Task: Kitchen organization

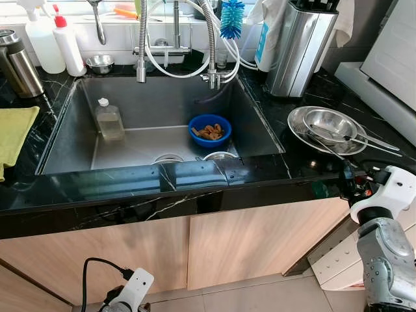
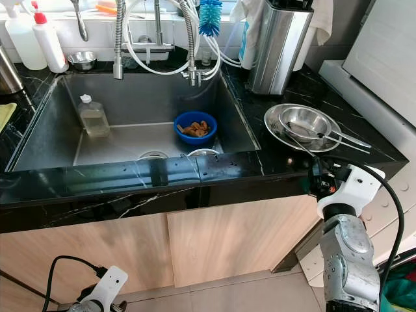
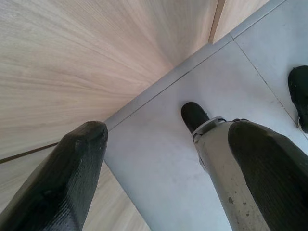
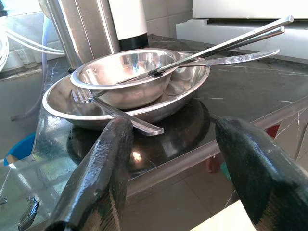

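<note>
A black marble counter runs across the middle of the left eye view, above pale wood cabinet doors in the lower half. Sunk into the counter, centre frame, is a large steel sink. Inside it, a blue bowl holding brownish scraps sits right of centre, and a clear bottle with a white cap lies toward the sink's left wall.

In the upper right stands a tall steel knife block; no writing can be read on it or on any bottle. At the upper left are two white squeeze bottles, one with a red cap, a steel flask and a small steel bowl. A spring-neck faucet and a blue bottle brush hang over the sink's back edge. A yellow cloth lies at the left edge.

On the counter at mid right, a steel bowl sits nested in a wider steel plate, with a fork and long utensils resting across them.

The right gripper, at the lower right just below the counter edge, faces these dishes with its fingers spread wide and nothing between them. The left gripper, at the bottom left near the floor, is likewise wide apart and empty.
</note>
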Tool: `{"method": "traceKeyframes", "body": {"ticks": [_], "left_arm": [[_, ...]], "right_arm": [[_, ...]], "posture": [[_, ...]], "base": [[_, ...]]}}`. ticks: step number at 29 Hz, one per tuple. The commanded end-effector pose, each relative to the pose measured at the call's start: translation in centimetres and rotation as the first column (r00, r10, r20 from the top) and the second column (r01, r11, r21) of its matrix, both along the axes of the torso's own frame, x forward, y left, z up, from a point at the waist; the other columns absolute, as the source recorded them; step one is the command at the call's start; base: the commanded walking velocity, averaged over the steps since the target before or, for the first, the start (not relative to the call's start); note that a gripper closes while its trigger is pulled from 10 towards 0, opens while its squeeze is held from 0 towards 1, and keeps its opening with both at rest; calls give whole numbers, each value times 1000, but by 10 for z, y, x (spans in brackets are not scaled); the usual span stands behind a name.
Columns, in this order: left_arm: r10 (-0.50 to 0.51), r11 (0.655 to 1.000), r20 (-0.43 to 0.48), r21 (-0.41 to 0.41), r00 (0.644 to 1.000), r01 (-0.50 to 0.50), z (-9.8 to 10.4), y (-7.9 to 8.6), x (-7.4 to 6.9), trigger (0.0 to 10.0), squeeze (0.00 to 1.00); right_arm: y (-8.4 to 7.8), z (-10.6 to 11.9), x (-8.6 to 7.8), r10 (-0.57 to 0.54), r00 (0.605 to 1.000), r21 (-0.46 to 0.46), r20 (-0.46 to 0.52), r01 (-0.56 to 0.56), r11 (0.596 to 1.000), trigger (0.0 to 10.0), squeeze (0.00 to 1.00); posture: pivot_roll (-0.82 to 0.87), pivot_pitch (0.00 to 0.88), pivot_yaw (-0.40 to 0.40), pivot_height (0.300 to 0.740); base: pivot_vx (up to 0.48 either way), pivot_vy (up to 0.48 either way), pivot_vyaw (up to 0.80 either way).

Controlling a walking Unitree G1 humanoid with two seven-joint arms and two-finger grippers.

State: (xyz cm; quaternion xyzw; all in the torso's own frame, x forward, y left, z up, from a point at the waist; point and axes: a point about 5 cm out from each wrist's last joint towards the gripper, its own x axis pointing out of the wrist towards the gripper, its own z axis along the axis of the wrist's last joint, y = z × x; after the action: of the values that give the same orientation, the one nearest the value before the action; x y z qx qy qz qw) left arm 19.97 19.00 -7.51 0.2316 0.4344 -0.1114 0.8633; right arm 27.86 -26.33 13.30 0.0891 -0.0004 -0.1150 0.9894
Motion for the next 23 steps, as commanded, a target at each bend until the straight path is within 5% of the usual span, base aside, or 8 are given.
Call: {"method": "traceKeyframes", "body": {"ticks": [1, 23], "left_arm": [[-16, 1000, -5, 6, 1000, 16, -1, -2, -1, 10000, 0], [-20, 1000, 0, 14, 1000, 20, 0, -2, 0, 10000, 0]], "right_arm": [[0, -1, 2, 1, 1000, 4, -8, -1, 1000, 10000, 0], [6, 11, 8, 31, 999, -18, 13, -30, 999, 10000, 0]], "posture": [[119, 57, -85, 740], [118, 51, -88, 740]], "base": [[0, 0, 0], [0, 0, 0]]}}
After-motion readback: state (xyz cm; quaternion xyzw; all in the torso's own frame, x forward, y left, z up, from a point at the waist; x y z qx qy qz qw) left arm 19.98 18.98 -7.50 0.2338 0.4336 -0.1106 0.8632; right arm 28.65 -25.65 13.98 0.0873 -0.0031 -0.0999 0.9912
